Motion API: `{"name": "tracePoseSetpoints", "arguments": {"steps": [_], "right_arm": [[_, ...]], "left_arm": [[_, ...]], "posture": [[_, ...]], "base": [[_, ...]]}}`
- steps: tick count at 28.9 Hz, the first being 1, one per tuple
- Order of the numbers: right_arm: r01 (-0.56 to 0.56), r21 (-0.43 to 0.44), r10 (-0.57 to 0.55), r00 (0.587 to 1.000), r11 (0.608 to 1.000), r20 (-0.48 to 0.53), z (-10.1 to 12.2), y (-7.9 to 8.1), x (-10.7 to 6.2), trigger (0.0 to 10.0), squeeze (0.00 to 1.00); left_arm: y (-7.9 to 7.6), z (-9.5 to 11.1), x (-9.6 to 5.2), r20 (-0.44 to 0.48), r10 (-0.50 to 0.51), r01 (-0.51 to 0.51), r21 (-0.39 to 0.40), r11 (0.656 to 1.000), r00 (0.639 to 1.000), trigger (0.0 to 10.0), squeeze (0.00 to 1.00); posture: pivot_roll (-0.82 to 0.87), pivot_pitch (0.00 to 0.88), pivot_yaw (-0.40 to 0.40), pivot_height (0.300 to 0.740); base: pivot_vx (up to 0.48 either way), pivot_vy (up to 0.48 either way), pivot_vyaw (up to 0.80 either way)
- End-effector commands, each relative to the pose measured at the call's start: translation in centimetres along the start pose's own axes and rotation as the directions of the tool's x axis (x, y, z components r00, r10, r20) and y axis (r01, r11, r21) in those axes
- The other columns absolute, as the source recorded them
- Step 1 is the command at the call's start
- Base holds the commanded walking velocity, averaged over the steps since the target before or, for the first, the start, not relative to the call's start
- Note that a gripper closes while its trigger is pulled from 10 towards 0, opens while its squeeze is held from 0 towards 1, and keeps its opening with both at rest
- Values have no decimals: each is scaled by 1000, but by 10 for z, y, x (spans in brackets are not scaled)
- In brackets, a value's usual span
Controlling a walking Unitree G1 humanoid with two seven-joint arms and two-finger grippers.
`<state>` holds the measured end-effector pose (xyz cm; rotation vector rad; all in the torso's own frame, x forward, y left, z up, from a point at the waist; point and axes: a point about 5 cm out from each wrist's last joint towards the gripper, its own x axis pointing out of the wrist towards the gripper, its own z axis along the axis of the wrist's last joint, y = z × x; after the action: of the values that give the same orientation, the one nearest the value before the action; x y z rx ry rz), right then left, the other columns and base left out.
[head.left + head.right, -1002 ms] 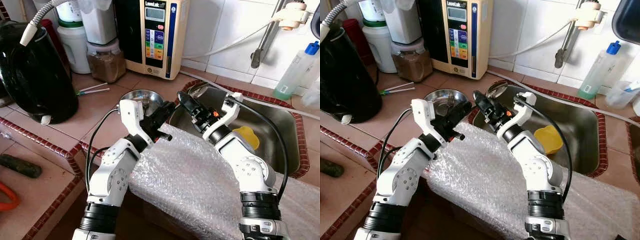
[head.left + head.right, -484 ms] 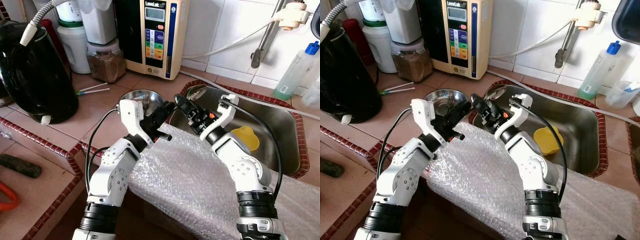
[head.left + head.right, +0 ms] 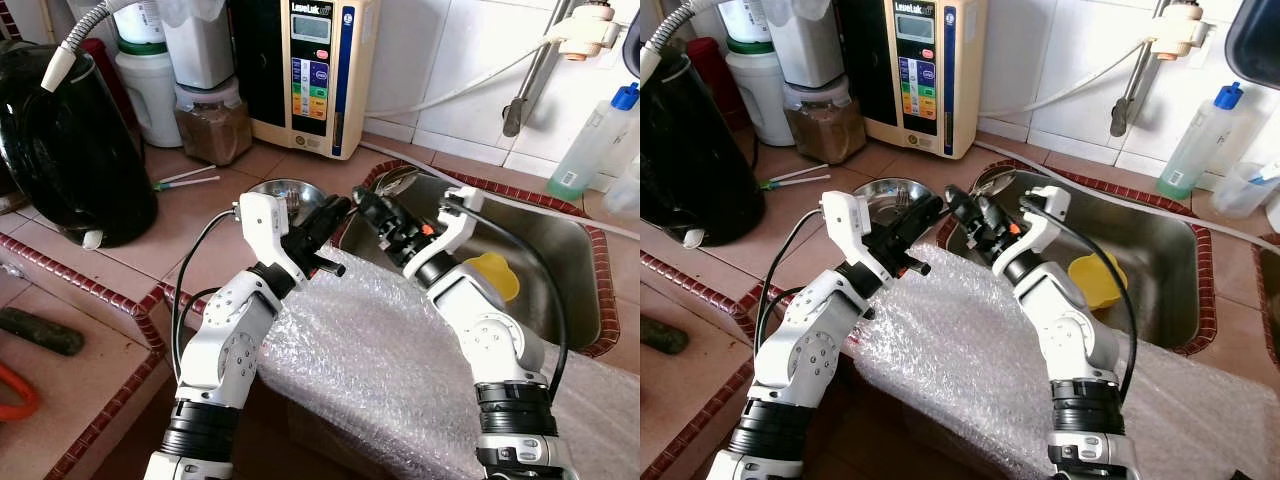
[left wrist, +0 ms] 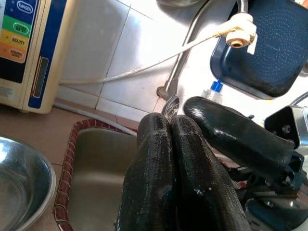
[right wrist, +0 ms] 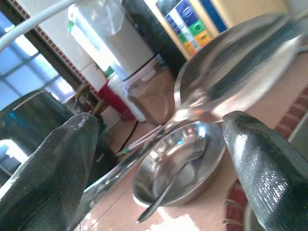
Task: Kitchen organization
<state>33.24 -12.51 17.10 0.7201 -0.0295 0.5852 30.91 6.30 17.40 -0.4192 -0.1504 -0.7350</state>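
Observation:
A steel bowl (image 3: 283, 192) with a utensil lying in it (image 5: 178, 163) stands on the tiled counter left of the sink (image 3: 565, 262). A large shiny spoon (image 3: 392, 178) is held up over the sink's far-left corner. My left gripper (image 3: 335, 207) is shut on the big spoon's handle, held just above the bowl's right rim. My right gripper (image 3: 364, 200) is open (image 5: 159, 120), tip to tip with the left one. The big spoon's bowl (image 5: 240, 62) lies just beyond its fingers, and the handle runs down between them. I cannot tell whether a finger touches it.
Bubble wrap (image 3: 400, 360) covers the counter's front under both arms. A yellow item (image 3: 492, 272) lies in the sink. A black kettle (image 3: 70, 140), a jar (image 3: 213, 120), a water purifier (image 3: 315, 70) and two straws (image 3: 185, 180) are behind. A bottle (image 3: 590, 140) stands far right.
My right gripper swung slightly left, then came back near where it was. My left wrist rose a little. The bowl stayed put.

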Motion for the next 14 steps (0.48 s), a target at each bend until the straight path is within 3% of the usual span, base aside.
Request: {"name": "tracePoseSetpoints", "arguments": {"steps": [1,8,14], "right_arm": [[4,-12,-3,999,1000,35,10,-4,-4,10000,0],[8,-29,-7,999,1000,39,19,-12,-16,10000,0],[8,-20,-8,1000,1000,8,13,-16,-20,10000,0]], "left_arm": [[-4,8,5,26,-25,24,34,999,999,0,0],[2,11,5,40,0,-2,42,999,999,0,0],[-1,13,8,51,-12,12,15,1000,999,0,0]], "posture": [[-2,0,-5,740],[-4,0,0,740],[-5,0,4,740]], "base": [[0,0,0],[0,0,0],[0,0,0]]}}
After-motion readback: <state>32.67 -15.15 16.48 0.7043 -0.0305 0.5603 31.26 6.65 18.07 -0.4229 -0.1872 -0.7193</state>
